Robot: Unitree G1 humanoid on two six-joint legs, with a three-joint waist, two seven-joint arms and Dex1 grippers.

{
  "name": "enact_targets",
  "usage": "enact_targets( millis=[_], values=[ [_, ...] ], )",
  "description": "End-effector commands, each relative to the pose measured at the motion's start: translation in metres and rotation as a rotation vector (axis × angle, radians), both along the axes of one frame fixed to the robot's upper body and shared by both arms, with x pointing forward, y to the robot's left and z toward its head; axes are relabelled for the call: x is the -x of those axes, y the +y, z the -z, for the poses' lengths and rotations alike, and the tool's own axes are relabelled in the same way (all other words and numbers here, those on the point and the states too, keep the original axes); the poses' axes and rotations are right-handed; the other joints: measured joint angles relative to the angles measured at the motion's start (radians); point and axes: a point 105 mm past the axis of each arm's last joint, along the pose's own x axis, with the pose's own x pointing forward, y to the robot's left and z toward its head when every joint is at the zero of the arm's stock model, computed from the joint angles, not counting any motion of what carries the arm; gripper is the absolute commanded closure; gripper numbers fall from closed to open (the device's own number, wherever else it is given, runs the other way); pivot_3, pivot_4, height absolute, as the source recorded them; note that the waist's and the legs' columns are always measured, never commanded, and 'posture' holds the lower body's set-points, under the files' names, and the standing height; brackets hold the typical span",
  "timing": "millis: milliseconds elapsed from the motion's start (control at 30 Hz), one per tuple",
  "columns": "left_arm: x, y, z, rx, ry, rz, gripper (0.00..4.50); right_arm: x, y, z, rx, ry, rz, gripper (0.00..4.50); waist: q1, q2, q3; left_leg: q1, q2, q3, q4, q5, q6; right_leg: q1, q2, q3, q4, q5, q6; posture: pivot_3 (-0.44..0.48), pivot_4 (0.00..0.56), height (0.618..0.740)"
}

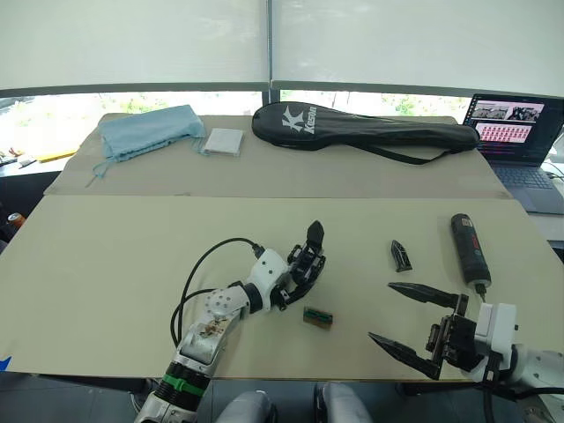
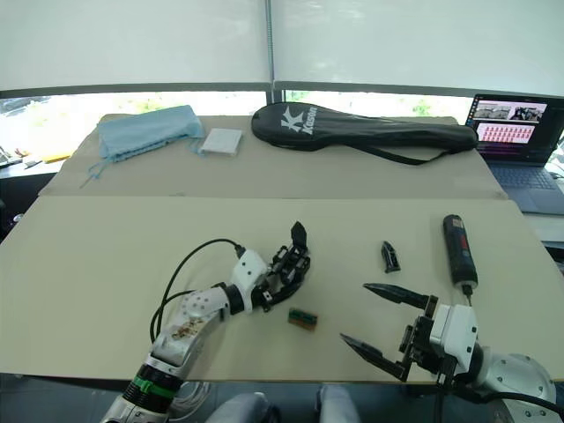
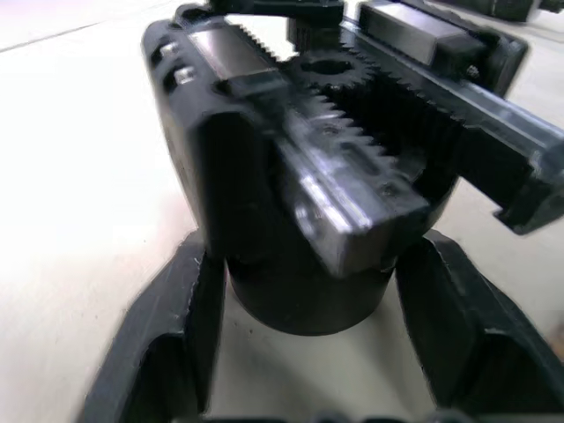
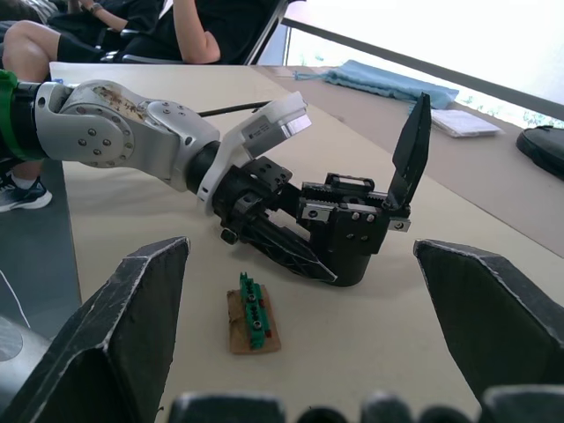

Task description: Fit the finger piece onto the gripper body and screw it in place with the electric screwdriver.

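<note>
The gripper body (image 1: 310, 256) stands on the table at centre, its one black finger pointing up. My left gripper (image 1: 300, 275) is half open around its round base; in the left wrist view the fingers (image 3: 176, 344) are on either side of the puck (image 3: 308, 300) under the toothed racks. The finger piece (image 1: 401, 255) lies loose to the right of it. Further right lies the electric screwdriver (image 1: 469, 249), bit toward the near edge. My right gripper (image 1: 382, 311) hangs open near the front edge, holding nothing, aimed toward the gripper body (image 4: 352, 231).
A small green part on a cardboard scrap (image 1: 317, 316) lies just in front of the gripper body. At the back are a black racket bag (image 1: 352, 128), a blue cloth (image 1: 150, 129), a white packet (image 1: 222, 141) and a laptop (image 1: 515, 132). Seated people (image 4: 132, 26) show beyond the table.
</note>
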Motion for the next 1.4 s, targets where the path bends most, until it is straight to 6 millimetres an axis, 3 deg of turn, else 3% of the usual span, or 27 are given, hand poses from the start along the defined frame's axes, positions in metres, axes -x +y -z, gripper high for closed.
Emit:
enact_targets(
  millis=[33, 267, 400, 500, 733, 967, 1400],
  values=[
    [0.0, 0.001, -0.008, 0.007, -0.028, 0.025, 0.02, 0.001, -0.002, -0.006, 0.01, -0.04, 0.003, 0.0, 0.0, 0.0, 0.0, 0.0, 0.0, 0.0, 0.0, 0.0, 0.0, 0.0, 0.0, 0.0, 0.0, 0.0, 0.0, 0.0, 0.15, 0.74],
    [0.004, 0.025, -0.009, -0.041, -0.005, 0.122, 0.02, -0.002, 0.001, -0.01, -0.011, -0.057, 0.005, 0.0, -0.004, 0.0, 0.0, 0.001, 0.0, 0.0, 0.0, 0.0, -0.001, 0.0, 0.0, 0.0, 0.001, 0.0, 0.0, 0.0, 0.15, 0.74],
    [-0.012, 0.061, -0.006, -0.136, -0.009, 0.131, 0.02, -0.004, 0.001, -0.011, -0.01, -0.065, 0.009, 0.0, -0.003, 0.001, 0.0, 0.001, 0.0, 0.0, 0.0, 0.0, -0.001, 0.0, 0.0, -0.001, 0.002, 0.0, 0.0, 0.0, 0.15, 0.74],
    [-0.02, 0.068, -0.011, -0.133, -0.016, 0.18, 0.02, -0.006, 0.001, -0.011, -0.011, -0.068, 0.011, 0.0, -0.003, 0.001, -0.001, 0.001, 0.0, 0.0, 0.0, 0.001, -0.002, 0.0, 0.0, -0.002, 0.002, 0.0, 0.0, 0.0, 0.15, 0.74],
    [-0.023, 0.05, -0.02, -0.175, -0.005, 0.517, 0.02, -0.001, 0.007, -0.007, -0.009, 0.0, -0.031, 0.0, 0.003, 0.001, 0.0, 0.0, -0.001, 0.0, 0.0, 0.001, -0.001, 0.0, 0.0, -0.005, 0.0, 0.0, -0.001, 0.0, 0.15, 0.74],
    [-0.032, 0.026, -0.016, -0.231, -0.015, 0.686, 0.02, -0.002, 0.005, -0.008, -0.001, -0.019, -0.001, 0.0, -0.007, 0.0, 0.0, 0.0, 0.0, 0.0, 0.001, 0.002, 0.001, 0.0, 0.0, -0.002, 0.0, 0.0, -0.001, 0.0, 0.15, 0.74],
    [-0.042, 0.005, -0.015, -0.154, -0.047, 0.657, 0.02, 0.003, 0.0, -0.009, 0.012, -0.031, 0.047, 0.0, -0.002, -0.001, 0.001, -0.004, 0.0, 0.0, 0.005, 0.001, 0.005, -0.002, 0.0, -0.002, 0.001, 0.0, 0.0, 0.0, 0.15, 0.74]
  ],
)
